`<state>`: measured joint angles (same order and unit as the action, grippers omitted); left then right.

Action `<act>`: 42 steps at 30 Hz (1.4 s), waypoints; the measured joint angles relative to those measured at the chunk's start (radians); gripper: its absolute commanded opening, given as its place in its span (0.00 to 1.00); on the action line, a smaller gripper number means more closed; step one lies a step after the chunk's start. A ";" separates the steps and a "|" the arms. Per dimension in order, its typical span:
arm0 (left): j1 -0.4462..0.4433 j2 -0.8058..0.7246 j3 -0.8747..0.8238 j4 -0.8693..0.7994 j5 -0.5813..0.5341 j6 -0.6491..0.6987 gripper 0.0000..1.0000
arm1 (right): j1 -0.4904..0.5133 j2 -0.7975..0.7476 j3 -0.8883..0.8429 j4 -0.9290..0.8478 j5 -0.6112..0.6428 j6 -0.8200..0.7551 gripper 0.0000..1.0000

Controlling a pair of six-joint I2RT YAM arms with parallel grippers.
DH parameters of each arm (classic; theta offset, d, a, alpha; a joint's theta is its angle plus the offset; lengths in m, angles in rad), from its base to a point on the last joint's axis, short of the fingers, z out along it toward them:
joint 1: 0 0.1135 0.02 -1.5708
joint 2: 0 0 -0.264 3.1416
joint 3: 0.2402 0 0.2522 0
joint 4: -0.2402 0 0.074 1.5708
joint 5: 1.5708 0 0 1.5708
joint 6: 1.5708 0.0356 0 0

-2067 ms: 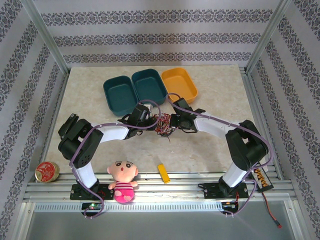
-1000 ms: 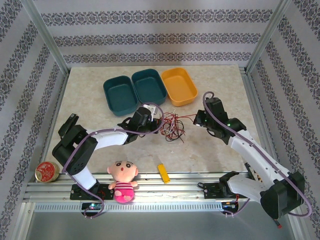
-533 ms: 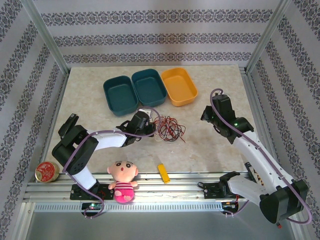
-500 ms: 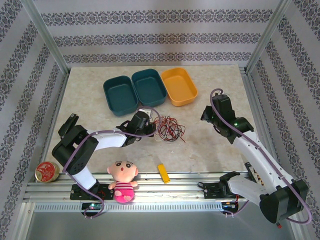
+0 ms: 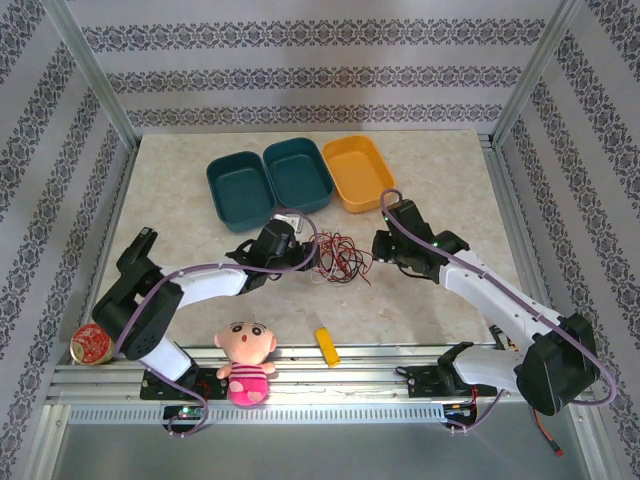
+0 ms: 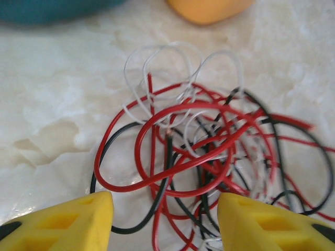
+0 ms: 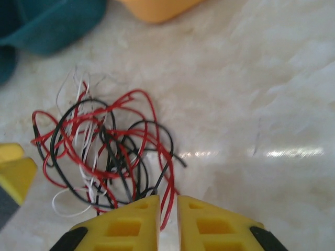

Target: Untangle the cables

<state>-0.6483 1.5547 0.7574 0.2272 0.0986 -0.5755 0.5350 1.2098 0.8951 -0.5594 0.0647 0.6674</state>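
- As my arms face each other, my left gripper [image 6: 165,209] stands wide apart, holding nothing.
- The cables [image 5: 338,258] lie tangled on the table [image 5: 170,200] between both grippers.
- My right gripper [image 7: 167,206] has fingers nearly together above the tangle's edge; it pinches nothing.

Boxed in, the tangle of red, black and white wires [image 5: 338,257]: left gripper [image 5: 300,256] and right gripper [image 5: 379,250] flank it, teal plastic tubs [image 5: 298,175] and orange plastic tub [image 5: 358,172] behind, seemingly not touching. Bare marble tabletop [image 5: 400,300] lies open in front.
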 measured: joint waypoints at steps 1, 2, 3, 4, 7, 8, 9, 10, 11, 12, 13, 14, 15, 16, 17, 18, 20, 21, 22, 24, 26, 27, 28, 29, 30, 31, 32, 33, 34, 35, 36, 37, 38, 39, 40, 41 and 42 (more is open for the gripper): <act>0.002 -0.023 0.000 -0.005 -0.003 -0.003 0.58 | 0.006 0.000 -0.009 -0.002 -0.003 0.011 0.19; 0.005 -0.044 0.000 -0.009 -0.006 -0.006 0.59 | 0.008 0.000 -0.021 -0.002 -0.008 0.019 0.20; 0.009 -0.064 0.000 -0.011 -0.006 -0.008 0.59 | 0.011 0.000 -0.032 -0.002 -0.011 0.028 0.21; 0.010 -0.079 0.000 -0.013 -0.008 -0.009 0.60 | 0.011 0.000 -0.043 -0.003 -0.014 0.037 0.21; 0.016 -0.111 0.000 -0.039 -0.014 -0.010 0.60 | 0.019 0.002 -0.065 -0.005 -0.025 0.060 0.24; 0.017 -0.116 0.000 -0.053 -0.017 -0.010 0.60 | 0.022 0.004 -0.070 -0.005 -0.029 0.067 0.25; 0.018 -0.117 0.000 -0.066 -0.017 -0.010 0.60 | 0.027 0.007 -0.076 -0.002 -0.031 0.072 0.26; 0.019 -0.117 0.000 -0.081 -0.017 -0.011 0.60 | 0.032 0.013 -0.082 0.003 -0.034 0.077 0.27; 0.020 -0.117 0.000 -0.097 -0.015 -0.014 0.59 | 0.036 0.020 -0.088 0.009 -0.040 0.084 0.28; 0.021 -0.117 0.000 -0.110 -0.013 -0.018 0.59 | 0.039 0.029 -0.091 0.014 -0.043 0.089 0.28; 0.022 -0.117 -0.001 -0.117 -0.007 -0.022 0.57 | 0.044 0.038 -0.093 0.018 -0.047 0.090 0.28; 0.022 -0.117 -0.004 -0.119 0.000 -0.031 0.56 | 0.046 0.049 -0.093 0.021 -0.050 0.093 0.29; 0.022 -0.117 -0.010 -0.119 0.008 -0.037 0.55 | 0.050 0.059 -0.093 0.026 -0.053 0.094 0.29; 0.022 -0.117 -0.016 -0.119 0.019 -0.043 0.53 | 0.051 0.067 -0.093 0.031 -0.056 0.094 0.30; 0.022 -0.117 -0.027 -0.119 0.032 -0.055 0.52 | 0.052 0.075 -0.093 0.035 -0.056 0.094 0.30; 0.022 -0.115 -0.037 -0.118 0.044 -0.063 0.51 | 0.052 0.080 -0.093 0.039 -0.056 0.094 0.30; 0.022 -0.104 -0.054 -0.112 0.068 -0.080 0.51 | 0.052 0.090 -0.093 0.043 -0.056 0.094 0.30; 0.022 -0.094 -0.062 -0.106 0.078 -0.089 0.50 | 0.052 0.095 -0.093 0.045 -0.056 0.094 0.30; 0.022 -0.084 -0.068 -0.102 0.083 -0.095 0.49 | 0.052 0.100 -0.093 0.048 -0.056 0.094 0.30; 0.022 -0.061 -0.081 -0.084 0.089 -0.111 0.48 | 0.052 0.114 -0.092 0.053 -0.056 0.094 0.30; 0.022 -0.043 -0.086 -0.072 0.089 -0.116 0.47 | 0.052 0.124 -0.092 0.058 -0.056 0.094 0.30; 0.022 -0.032 -0.087 -0.065 0.089 -0.119 0.47 | 0.052 0.128 -0.092 0.061 -0.055 0.094 0.30; 0.022 -0.024 -0.087 -0.058 0.089 -0.119 0.46 | 0.052 0.130 -0.092 0.066 -0.055 0.094 0.30; 0.022 -0.016 -0.087 -0.053 0.088 -0.119 0.45 | 0.052 0.132 -0.092 0.071 -0.055 0.094 0.30; 0.022 -0.008 -0.087 -0.048 0.088 -0.118 0.45 | 0.052 0.134 -0.092 0.078 -0.054 0.094 0.30; 0.022 0.000 -0.087 -0.043 0.087 -0.118 0.44 | 0.052 0.135 -0.092 0.084 -0.053 0.093 0.30; 0.022 0.008 -0.087 -0.039 0.084 -0.116 0.43 | 0.052 0.136 -0.092 0.089 -0.050 0.093 0.30; 0.022 0.015 -0.086 -0.036 0.080 -0.112 0.42 | 0.052 0.137 -0.091 0.093 -0.046 0.093 0.29; 0.022 0.021 -0.085 -0.034 0.077 -0.106 0.40 | 0.052 0.138 -0.089 0.093 -0.043 0.093 0.29; 0.022 0.026 -0.085 -0.035 0.071 -0.098 0.39 | 0.052 0.141 -0.085 0.093 -0.039 0.093 0.29; 0.022 0.031 -0.084 -0.036 0.064 -0.088 0.38 | 0.052 0.143 -0.079 0.093 -0.035 0.092 0.29; 0.022 0.034 -0.083 -0.037 0.057 -0.078 0.38 | 0.052 0.144 -0.074 0.094 -0.030 0.092 0.29; 0.022 0.034 -0.081 -0.038 0.050 -0.064 0.38 | 0.052 0.146 -0.069 0.097 -0.027 0.090 0.29; 0.022 0.034 -0.080 -0.040 0.044 -0.051 0.38 | 0.052 0.148 -0.065 0.100 -0.025 0.089 0.29; 0.022 0.034 -0.079 -0.040 0.041 -0.039 0.38 | 0.052 0.149 -0.063 0.102 -0.024 0.089 0.28; 0.022 0.034 -0.078 -0.040 0.038 -0.025 0.38 | 0.052 0.151 -0.061 0.105 -0.024 0.090 0.28; 0.022 0.034 -0.078 -0.040 0.035 -0.010 0.38 | 0.052 0.153 -0.060 0.106 -0.022 0.089 0.28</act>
<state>-0.6262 1.5890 0.6792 0.1875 0.1337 -0.5854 0.5873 1.3628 0.8356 -0.4530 0.0429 0.7567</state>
